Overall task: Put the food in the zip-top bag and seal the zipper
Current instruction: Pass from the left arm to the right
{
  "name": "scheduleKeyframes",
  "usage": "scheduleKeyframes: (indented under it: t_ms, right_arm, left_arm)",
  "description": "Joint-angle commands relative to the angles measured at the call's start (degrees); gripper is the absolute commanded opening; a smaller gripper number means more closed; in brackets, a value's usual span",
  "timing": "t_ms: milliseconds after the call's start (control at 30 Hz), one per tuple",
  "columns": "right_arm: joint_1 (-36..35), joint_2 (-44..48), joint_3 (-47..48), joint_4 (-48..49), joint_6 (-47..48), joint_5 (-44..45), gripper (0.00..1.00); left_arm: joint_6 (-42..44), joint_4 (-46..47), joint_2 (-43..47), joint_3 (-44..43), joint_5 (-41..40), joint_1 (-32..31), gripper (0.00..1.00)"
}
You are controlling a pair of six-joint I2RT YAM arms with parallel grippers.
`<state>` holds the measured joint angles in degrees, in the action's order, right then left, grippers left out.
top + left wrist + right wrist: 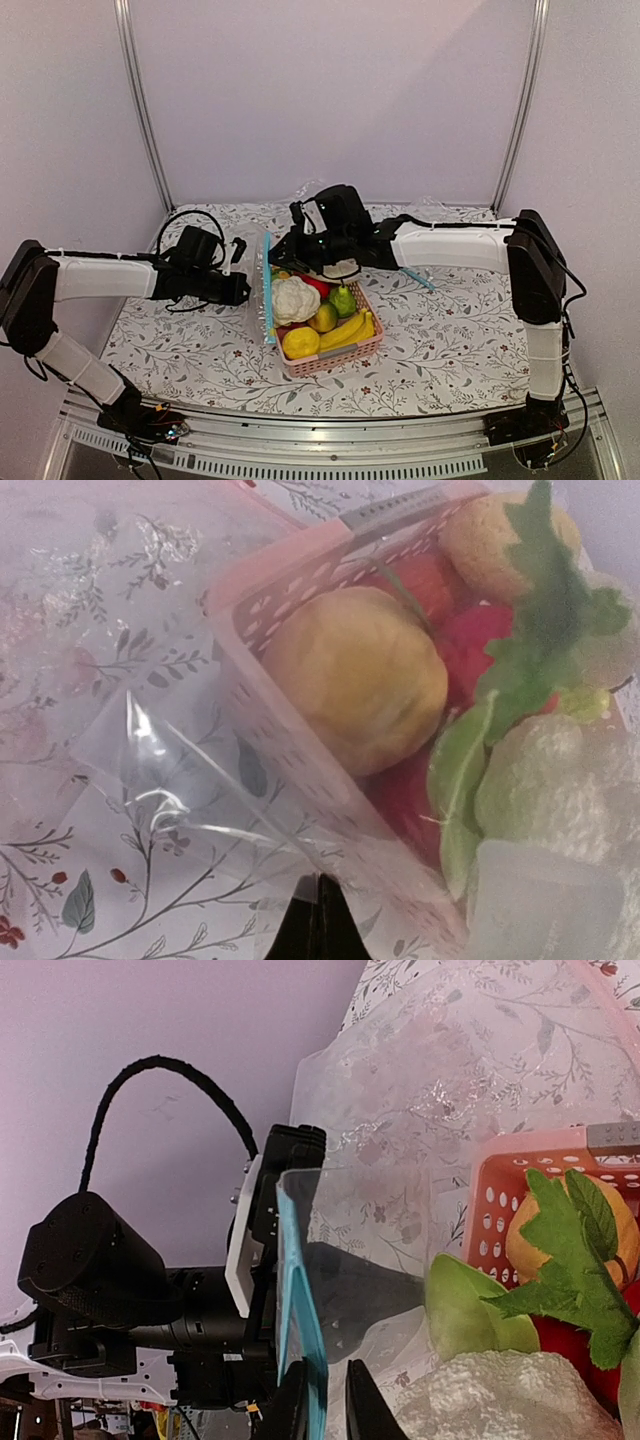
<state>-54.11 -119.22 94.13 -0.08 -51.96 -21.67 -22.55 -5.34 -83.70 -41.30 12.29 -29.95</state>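
The zip-top bag (256, 290) stands on edge left of the pink basket (368, 345), its light-blue zipper (267, 297) facing the basket. My left gripper (243, 287) is shut on the bag's clear film (180, 810), with the jaws pinched together (322, 890). My right gripper (283, 254) is at the bag's far end, its jaws nearly closed around the zipper strip (300, 1290), fingertips (328, 1400). The yellow lemon (300, 342) and green fruit (343, 300) lie in the basket. A white piece (347, 268) shows partly under my right wrist.
The basket also holds a white cauliflower (295, 298), a banana bunch (350, 330) and red fruit (318, 286). A thin blue strip (420, 278) lies on the floral cloth to the right. Walls and frame posts close in the back and sides.
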Motion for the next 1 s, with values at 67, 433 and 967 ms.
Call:
scheduleKeyframes:
  t_ms: [67, 433, 967]
  right_arm:
    - [-0.8, -1.7, 1.9, -1.8, 2.1, -2.0, 0.05]
    - [-0.9, 3.6, -0.2, -0.5, 3.3, -1.0, 0.00]
    - [-2.1, 13.9, -2.3, -14.2, 10.6, 12.2, 0.00]
  left_arm:
    - [-0.4, -1.2, -0.9, -1.5, -1.0, -0.9, 0.00]
    - [-0.1, -5.3, 2.2, -3.1, -5.2, -0.9, 0.20]
    - [-4.5, -17.3, 25.7, -11.8, -4.3, -3.4, 0.76]
